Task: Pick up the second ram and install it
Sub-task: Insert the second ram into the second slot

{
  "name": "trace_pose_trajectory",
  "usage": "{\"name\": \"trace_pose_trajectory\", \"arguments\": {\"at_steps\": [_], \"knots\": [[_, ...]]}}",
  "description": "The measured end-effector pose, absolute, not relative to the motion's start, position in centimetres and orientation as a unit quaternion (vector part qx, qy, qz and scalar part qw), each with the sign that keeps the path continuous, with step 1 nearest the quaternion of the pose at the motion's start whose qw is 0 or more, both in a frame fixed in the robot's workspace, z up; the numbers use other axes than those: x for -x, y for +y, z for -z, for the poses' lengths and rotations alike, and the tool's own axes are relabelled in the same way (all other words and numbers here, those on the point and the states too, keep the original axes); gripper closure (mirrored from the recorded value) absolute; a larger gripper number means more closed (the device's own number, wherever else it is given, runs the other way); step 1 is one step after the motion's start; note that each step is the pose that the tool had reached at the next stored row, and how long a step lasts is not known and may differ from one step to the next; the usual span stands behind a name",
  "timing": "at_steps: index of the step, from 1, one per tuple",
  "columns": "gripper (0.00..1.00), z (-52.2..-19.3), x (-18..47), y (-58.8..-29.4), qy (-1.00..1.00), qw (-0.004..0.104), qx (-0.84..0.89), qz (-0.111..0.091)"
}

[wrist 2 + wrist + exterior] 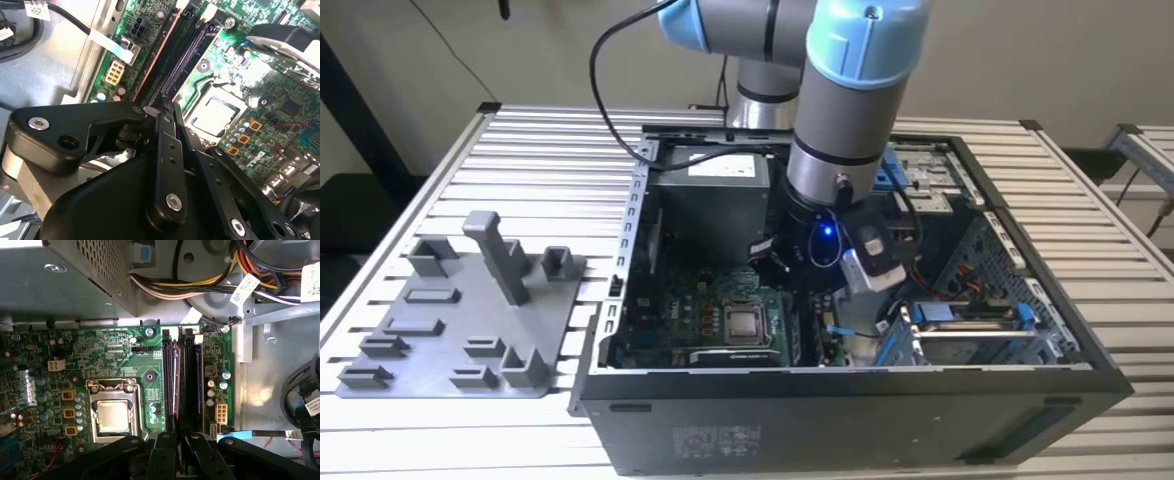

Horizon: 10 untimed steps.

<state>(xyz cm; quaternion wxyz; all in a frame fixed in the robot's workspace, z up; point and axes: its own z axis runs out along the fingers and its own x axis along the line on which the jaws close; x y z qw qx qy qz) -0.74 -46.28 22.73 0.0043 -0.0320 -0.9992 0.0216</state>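
Exterior view: high, facing down and well back, over the open black metal computer case [854,400] on the slatted table [547,150].
Wrist views: close inside, facing the green motherboard [115,350].
Shared: silver square processor socket [212,116] and black memory slots [187,380].

1. I see the end effector [167,107] as matt black metal or hard plastic, with shiny silver screw heads.
2. The circuit board [125,355] looks glossy green, its processor cap [112,416] dull brushed metal.
3. The memory slots [182,380] read as smooth black plastic.
4. The computer case [854,420] is dark, matt sheet metal; inside, the power supply box [60,285] is bare grey steel, perforated.
5. The tray [454,330] is matt grey plastic.
6. The surface [560,150] is ribbed, pale, satin metal.
7. The arm [847,110] is smooth silver-grey with glossy blue plastic caps.
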Motion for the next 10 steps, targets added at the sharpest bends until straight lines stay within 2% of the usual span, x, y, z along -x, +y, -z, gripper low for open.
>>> {"name": "trace_pose_trajectory", "arguments": {"at_steps": [10], "knots": [[0.86,-23.00,0.73,-45.41,-0.999,0.003,0.031,-0.044]]}}
